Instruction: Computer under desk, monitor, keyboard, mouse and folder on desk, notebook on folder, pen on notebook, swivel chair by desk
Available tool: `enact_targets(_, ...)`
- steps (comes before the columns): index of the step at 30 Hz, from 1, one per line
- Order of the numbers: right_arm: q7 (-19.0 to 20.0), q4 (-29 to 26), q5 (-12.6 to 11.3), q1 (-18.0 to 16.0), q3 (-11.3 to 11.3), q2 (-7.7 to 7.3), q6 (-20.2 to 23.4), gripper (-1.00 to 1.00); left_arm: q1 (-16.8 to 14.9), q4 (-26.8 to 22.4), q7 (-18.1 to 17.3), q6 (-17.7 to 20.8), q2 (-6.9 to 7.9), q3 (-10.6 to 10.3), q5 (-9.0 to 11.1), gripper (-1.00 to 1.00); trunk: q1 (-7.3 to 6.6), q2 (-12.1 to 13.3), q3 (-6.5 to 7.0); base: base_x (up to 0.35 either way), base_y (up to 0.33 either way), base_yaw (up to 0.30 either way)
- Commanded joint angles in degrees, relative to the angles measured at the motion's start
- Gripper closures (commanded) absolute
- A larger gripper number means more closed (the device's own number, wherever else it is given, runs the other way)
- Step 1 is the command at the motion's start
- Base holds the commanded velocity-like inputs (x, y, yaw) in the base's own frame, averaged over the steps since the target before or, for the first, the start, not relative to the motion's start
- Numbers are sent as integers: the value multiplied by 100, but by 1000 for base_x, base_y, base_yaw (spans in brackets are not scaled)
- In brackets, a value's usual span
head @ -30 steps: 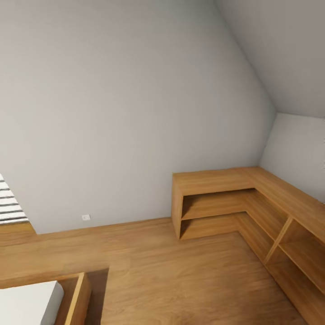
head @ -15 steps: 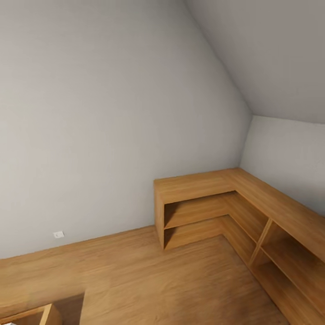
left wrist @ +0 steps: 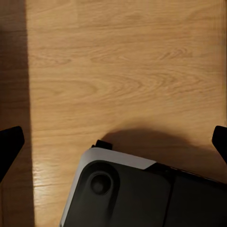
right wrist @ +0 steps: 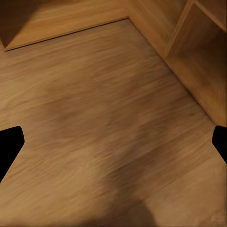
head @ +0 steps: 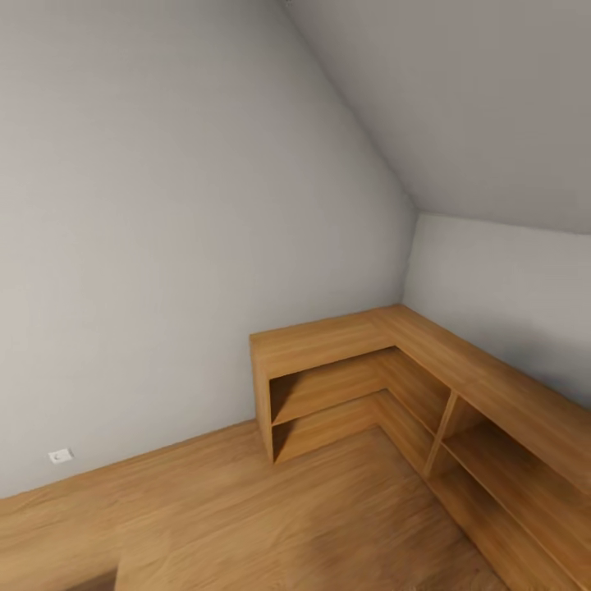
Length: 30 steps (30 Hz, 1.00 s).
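Facing a corner of the room, the head camera takes in plain grey walls, a sloped ceiling and a low L-shaped wooden shelf unit tucked into the corner, its open compartments bare. Wooden floor runs up to it, and a small white wall socket sits low near the skirting. None of the desk things can be seen from here. Down at the left gripper, the fingertips stand wide apart over the floorboards, just above the robot's own dark base with its pale rim. Over on the right gripper, fingertips spread wide too, nothing between them, floor beneath and the shelf unit's lower compartments beyond.
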Motion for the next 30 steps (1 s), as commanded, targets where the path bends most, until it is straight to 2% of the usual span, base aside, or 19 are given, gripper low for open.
enact_targets(1,-52,5,4,-6,47,3,-5,-100,-2,-7,48,-12,4,-48,10,-100,4,-13,-7,5,-4,-236)
enact_targets(13,-50,5,4,-6,47,3,-5,-100,-2,-7,48,-15,4,-42,14,-100,4,-13,65,-30,29,-237)
enact_targets(20,-51,5,5,-6,47,3,-5,-100,-2,-7,48,-18,4,-43,12,-100,4,-13,107,-115,243,-237)
enact_targets(27,-52,5,4,-6,47,3,-5,-100,-2,-7,48,-25,-2,-56,6,-100,4,-13,150,130,275,-237)
enact_targets(30,-52,5,4,-6,47,3,-5,-100,-2,-7,48,-20,1,-60,5,-100,4,-13,168,58,69,-237)
